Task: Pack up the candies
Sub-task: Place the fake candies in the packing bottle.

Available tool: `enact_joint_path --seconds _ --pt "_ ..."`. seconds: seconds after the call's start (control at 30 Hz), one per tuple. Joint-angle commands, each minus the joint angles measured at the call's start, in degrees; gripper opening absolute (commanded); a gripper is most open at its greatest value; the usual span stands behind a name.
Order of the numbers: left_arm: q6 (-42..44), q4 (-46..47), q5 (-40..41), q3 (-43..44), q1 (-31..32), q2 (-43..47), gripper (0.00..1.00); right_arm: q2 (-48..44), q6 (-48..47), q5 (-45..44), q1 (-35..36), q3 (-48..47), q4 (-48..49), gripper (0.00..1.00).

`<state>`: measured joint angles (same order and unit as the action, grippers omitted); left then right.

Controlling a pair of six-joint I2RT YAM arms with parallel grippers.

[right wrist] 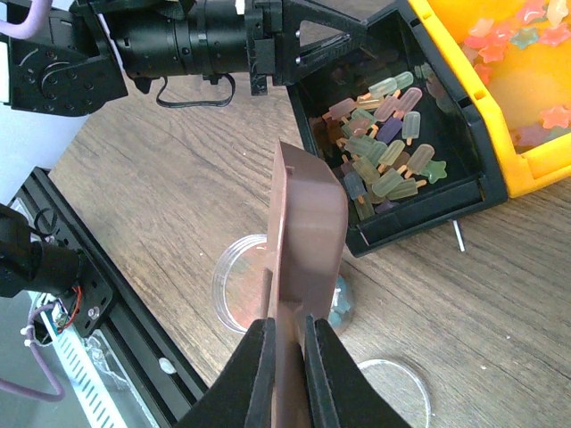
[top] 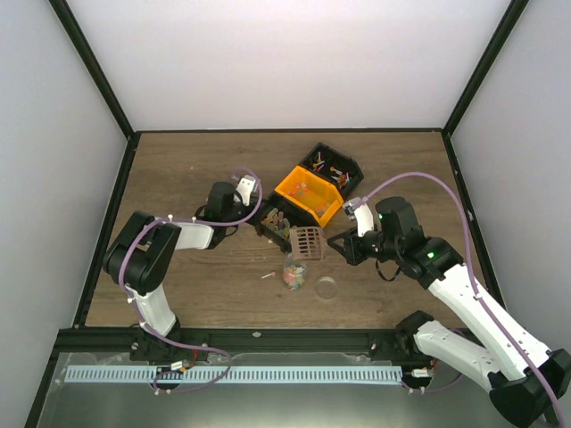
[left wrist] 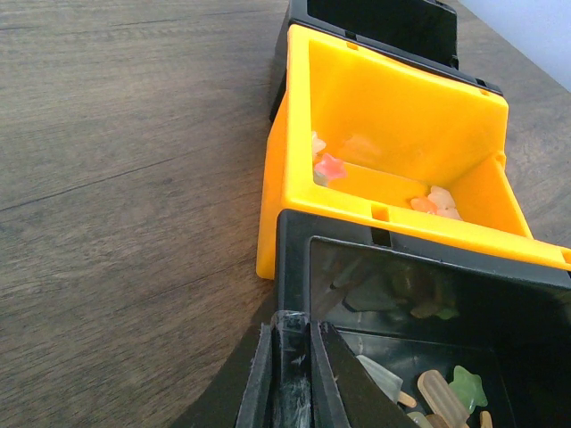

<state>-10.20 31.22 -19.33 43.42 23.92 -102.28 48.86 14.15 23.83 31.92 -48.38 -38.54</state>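
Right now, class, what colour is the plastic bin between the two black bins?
A bright orange plastic bin, clearest in the left wrist view.

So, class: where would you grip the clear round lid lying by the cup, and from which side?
Probably its rim, from straight above: the clear round lid lies flat on the table, so only opposite edges offer purchase.

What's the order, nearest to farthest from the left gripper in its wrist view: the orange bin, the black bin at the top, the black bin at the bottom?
1. Bottom black bin: its corner wall is clamped in the left gripper.
2. Orange bin: directly behind it, mid-frame.
3. Top black bin: beyond the orange bin, farthest.
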Motion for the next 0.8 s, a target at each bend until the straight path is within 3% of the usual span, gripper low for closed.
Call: enact_joint_path --seconds 0.0,0.23,0.47,0.77 --pt "2.64 -4.33 0.52 -1.49 0.58 -3.46 0.04 -0.35 -0.11 -1.52 0.75 -4.18 -0.95 0.01" --pt "2.64 -4.42 0.52 -1.50 0.59 -3.37 0.04 0.14 -0.63 -1.24 0.70 -5.21 -1.12 0.01" --pt "1.72 -3.28 -0.43 -1.45 0.55 -3.68 0.04 1.77 5.60 -7.83 0.29 -7.38 2.95 0.01" --pt "-0.66 -1.47 -1.23 0.54 0.55 -6.56 0.04 11.90 11.51 -3.65 -8.41 -6.90 11.82 0.01"
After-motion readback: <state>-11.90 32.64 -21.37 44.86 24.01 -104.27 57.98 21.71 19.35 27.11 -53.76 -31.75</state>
